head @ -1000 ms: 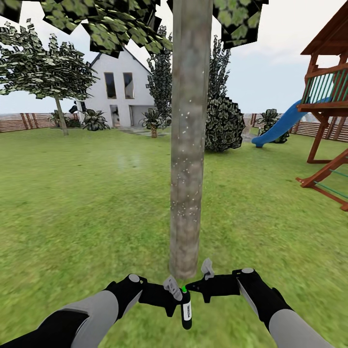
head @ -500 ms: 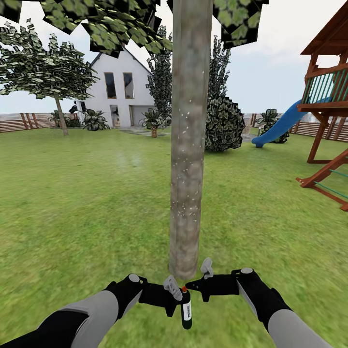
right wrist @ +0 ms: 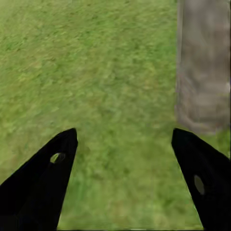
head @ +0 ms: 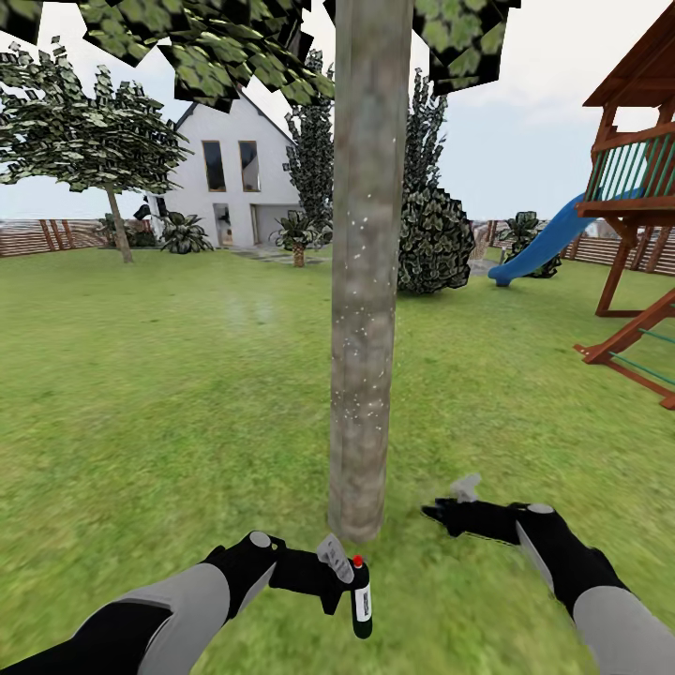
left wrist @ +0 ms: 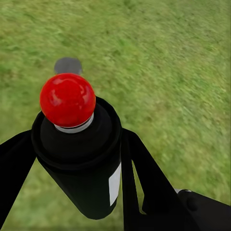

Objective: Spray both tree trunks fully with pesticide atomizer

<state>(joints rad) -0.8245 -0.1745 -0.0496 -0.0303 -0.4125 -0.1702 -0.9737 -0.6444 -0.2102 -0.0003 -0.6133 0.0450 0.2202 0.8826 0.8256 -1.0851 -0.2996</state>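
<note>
Left pincer closed on the pesticide atomizer, fingers clamped either side of the dark body just under the red-dotted head, bottle hanging upright below the grip. Held that way, apparently, to keep the nozzle level with the foot of the tree trunk, which rises just ahead of this pincer and slightly to its right. From the left wrist, the same hold from above: red dot uppermost, black fingers flanking the body, white label showing at the side.

Right pincer empty, jaws spread wide, well apart from the bottle and off to the trunk's right; from its own camera, two dark fingertips with grass between and the trunk base beyond. Probably parked clear so as not to block the spray.

White specks on the trunk's middle, mottled grey-brown bark bare lower down; coverage judged partial.

Underfoot, green lawn. Farther beyond the left pincer, the second tree, a white house and slatted fence; beyond the right, a blue slide and wooden play tower
</note>
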